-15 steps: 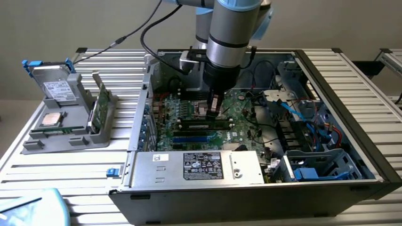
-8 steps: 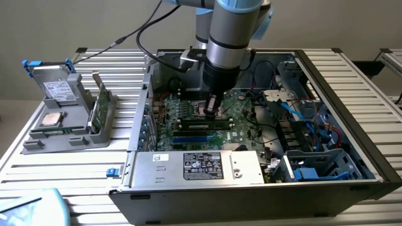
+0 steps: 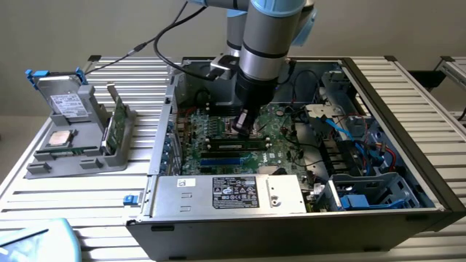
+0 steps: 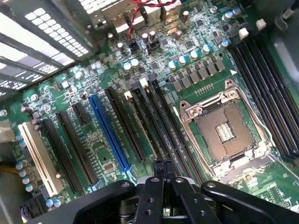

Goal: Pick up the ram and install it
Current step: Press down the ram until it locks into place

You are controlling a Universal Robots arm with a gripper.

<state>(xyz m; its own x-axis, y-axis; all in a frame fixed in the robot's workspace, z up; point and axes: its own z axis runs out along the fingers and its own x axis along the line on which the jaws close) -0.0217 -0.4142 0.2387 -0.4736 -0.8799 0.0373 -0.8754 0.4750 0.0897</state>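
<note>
A ram stick [image 3: 234, 145], green with a row of black chips, lies along a black slot on the motherboard [image 3: 280, 134] inside the open computer case. My gripper [image 3: 244, 126] hangs just behind and above it, pointing down at the board. In the wrist view my gripper [image 4: 163, 164] is shut, its black fingertips pressed together with nothing between them, right over the long black memory slots [image 4: 163, 121] beside the processor socket [image 4: 224, 130]. Whether the tips touch the stick I cannot tell. A green expansion card [image 3: 114, 126] stands upright in the grey holder.
The grey holder [image 3: 73, 161] at the exterior view's left also carries a boxy drive [image 3: 67, 103] and a square silver processor chip [image 3: 60, 139]. The silver power supply [image 3: 229, 192] fills the case's near side. Cables and a blue drive cage [image 3: 364, 191] crowd the exterior view's right.
</note>
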